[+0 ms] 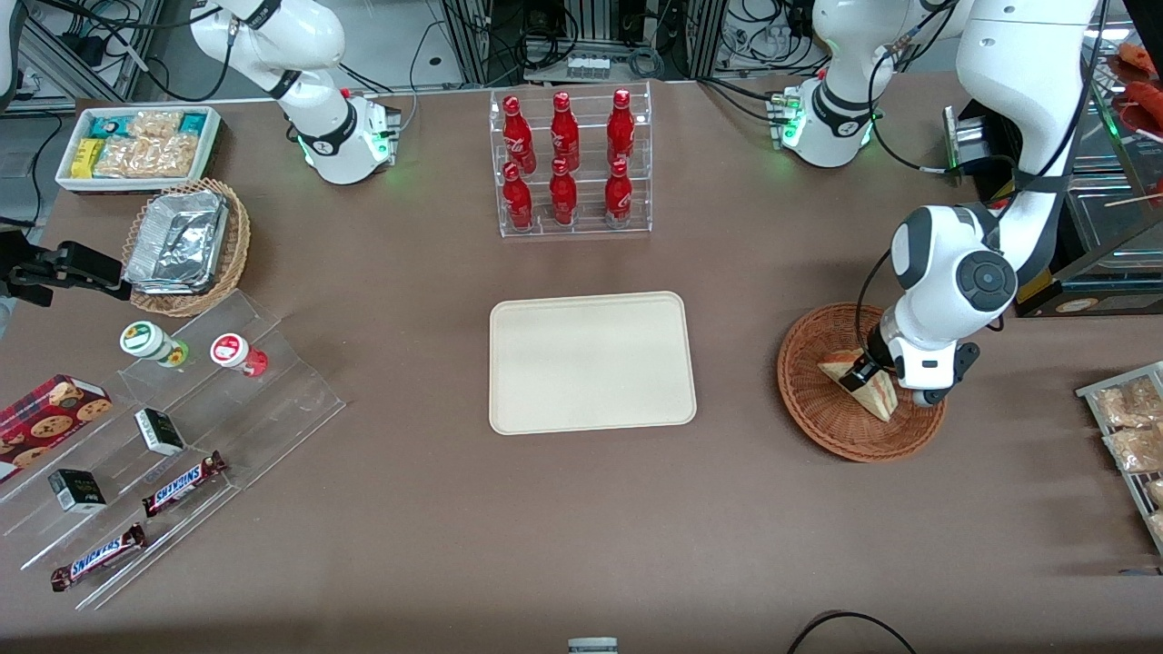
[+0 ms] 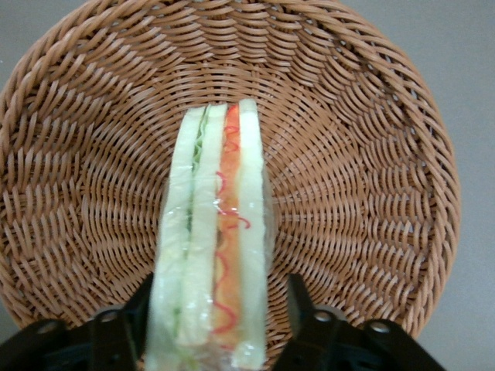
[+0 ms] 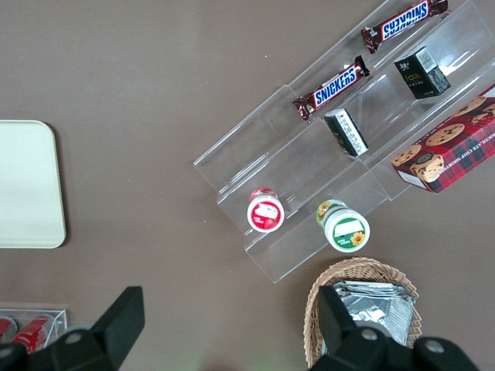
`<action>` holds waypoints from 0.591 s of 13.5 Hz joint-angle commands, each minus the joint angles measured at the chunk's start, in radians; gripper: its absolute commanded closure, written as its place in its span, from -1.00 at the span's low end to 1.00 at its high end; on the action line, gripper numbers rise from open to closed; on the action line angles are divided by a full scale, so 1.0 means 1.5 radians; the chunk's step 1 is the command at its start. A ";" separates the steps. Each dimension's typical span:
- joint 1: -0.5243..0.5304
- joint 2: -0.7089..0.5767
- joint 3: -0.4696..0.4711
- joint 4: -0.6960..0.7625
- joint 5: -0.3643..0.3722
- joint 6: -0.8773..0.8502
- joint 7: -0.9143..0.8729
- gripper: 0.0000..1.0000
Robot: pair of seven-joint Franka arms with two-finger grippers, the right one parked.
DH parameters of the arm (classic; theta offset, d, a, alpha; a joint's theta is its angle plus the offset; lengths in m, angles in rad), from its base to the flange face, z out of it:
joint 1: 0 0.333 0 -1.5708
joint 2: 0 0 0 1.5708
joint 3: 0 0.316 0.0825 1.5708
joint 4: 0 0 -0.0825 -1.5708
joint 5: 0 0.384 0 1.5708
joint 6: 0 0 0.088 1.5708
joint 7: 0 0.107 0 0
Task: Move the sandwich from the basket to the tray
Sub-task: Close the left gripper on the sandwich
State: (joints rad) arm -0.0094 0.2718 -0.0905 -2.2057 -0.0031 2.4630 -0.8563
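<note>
The sandwich [image 1: 874,393], a wrapped wedge of white bread with orange and green filling, stands on edge in the reddish-brown wicker basket [image 1: 809,409] toward the working arm's end of the table. My gripper [image 1: 870,371] is down in the basket, open, with a finger on either side of the sandwich [image 2: 213,232]. One black finger [image 2: 300,301] stands a little clear of the bread; the other is close against the wrap. The basket's weave [image 2: 363,193] fills the left wrist view around my gripper [image 2: 220,290]. The cream tray [image 1: 591,363] lies flat in the middle of the table, beside the basket.
A clear rack of red bottles [image 1: 568,163] stands farther from the front camera than the tray. A tan basket with foil containers [image 1: 186,245], a white bin of snacks [image 1: 136,145] and clear shelves with candy bars [image 1: 182,481] lie toward the parked arm's end. Packets [image 1: 1127,427] lie near the basket.
</note>
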 commanded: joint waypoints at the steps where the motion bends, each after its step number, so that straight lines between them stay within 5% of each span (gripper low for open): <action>1: 0.003 -0.014 -0.001 -0.014 0.003 0.002 -0.001 1.00; 8: -0.007 -0.063 -0.009 0.051 0.008 -0.152 0.067 1.00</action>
State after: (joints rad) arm -0.0108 0.2088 -0.0934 -2.1774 -0.0009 2.3214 -0.7697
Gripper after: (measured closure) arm 0.771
